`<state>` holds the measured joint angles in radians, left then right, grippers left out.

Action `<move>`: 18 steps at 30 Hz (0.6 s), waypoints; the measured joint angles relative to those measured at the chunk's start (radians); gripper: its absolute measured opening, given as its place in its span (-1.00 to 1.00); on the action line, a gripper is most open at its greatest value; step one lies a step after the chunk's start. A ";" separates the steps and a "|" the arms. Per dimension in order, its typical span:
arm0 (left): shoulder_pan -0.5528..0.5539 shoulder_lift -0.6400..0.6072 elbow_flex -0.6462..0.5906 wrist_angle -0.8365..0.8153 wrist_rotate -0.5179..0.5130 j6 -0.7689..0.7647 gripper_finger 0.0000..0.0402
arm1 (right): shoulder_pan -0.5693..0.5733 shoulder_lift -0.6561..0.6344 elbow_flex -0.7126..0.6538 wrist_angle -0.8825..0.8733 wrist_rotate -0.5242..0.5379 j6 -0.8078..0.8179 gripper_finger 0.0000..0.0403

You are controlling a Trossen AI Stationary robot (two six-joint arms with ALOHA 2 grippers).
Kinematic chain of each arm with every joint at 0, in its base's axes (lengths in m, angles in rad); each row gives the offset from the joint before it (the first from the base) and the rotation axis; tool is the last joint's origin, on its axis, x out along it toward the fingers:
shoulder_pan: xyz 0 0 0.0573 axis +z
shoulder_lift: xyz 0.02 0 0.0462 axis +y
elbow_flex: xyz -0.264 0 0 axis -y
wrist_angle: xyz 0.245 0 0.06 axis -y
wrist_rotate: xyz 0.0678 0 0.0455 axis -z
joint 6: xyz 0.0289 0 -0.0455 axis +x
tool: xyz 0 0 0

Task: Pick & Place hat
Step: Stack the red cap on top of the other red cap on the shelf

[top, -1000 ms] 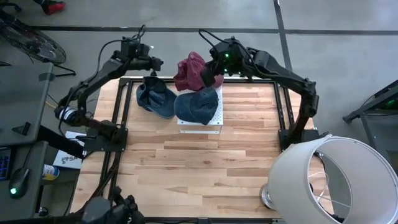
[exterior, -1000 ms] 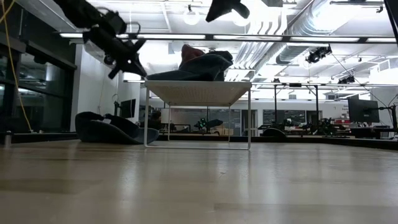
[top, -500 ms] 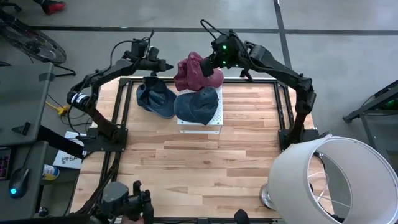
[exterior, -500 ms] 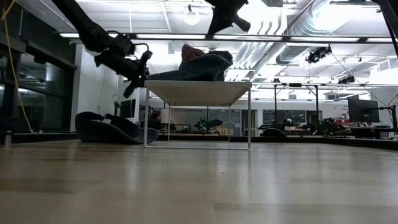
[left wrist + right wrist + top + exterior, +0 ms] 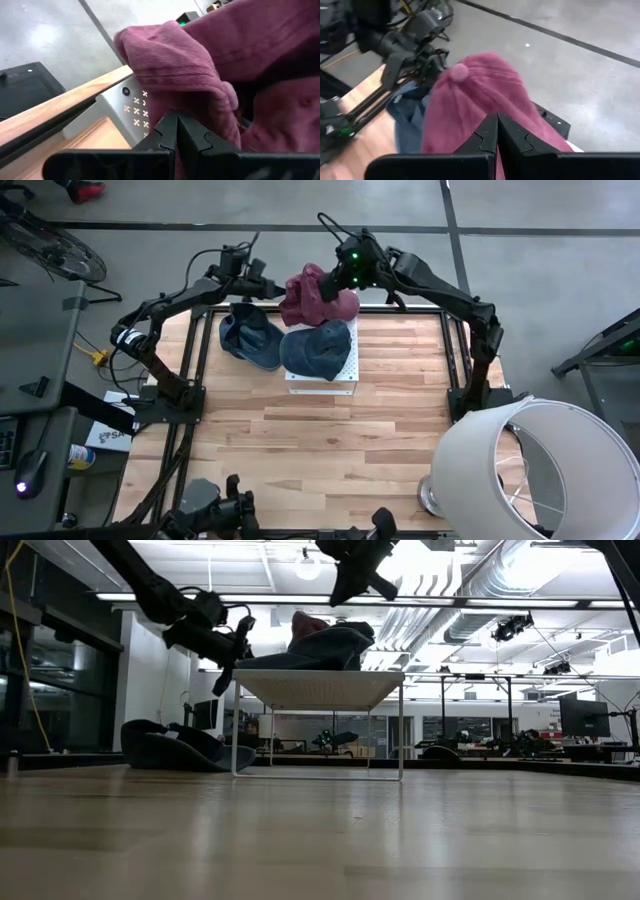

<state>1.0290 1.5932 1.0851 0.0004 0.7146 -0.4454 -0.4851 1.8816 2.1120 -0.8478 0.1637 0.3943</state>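
While both arms crowd the far edge, progress: early, I judge; no hat lifted yet.
Red hat (image 5: pixel 316 294): on the white stand (image 5: pixel 322 384), far side of the counter (image 5: pixel 330 450).
My left gripper (image 5: pixel 272 287): pinched shut, empty, just beside the red hat.
My right gripper (image 5: pixel 337 286): shut, empty, above it.
Blue hats: one (image 5: pixel 318 347) on the stand, one (image 5: pixel 248 338) on the counter.
Left to do: grasp, carry, place.

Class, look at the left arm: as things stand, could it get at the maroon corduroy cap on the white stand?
Probably yes. The left gripper hangs shut just beside the maroon corduroy cap, nothing between them. It must open first. The right gripper, also shut, crowds the cap's other side above the white perforated stand.
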 joint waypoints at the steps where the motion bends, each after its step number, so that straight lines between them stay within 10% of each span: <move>1: -0.004 0.000 0.000 0.000 -0.018 0.000 -1.00 | -0.003 0.000 0.000 0.000 0.010 0.002 -1.00; 18: -0.051 0.000 0.016 0.005 0.137 -0.005 -1.00 | -0.018 0.101 0.000 0.002 -0.149 0.051 -1.00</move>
<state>0.9784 1.5932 1.1013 0.0059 0.8514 -0.4507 -0.5034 1.9822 2.1120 -0.8459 0.0147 0.4458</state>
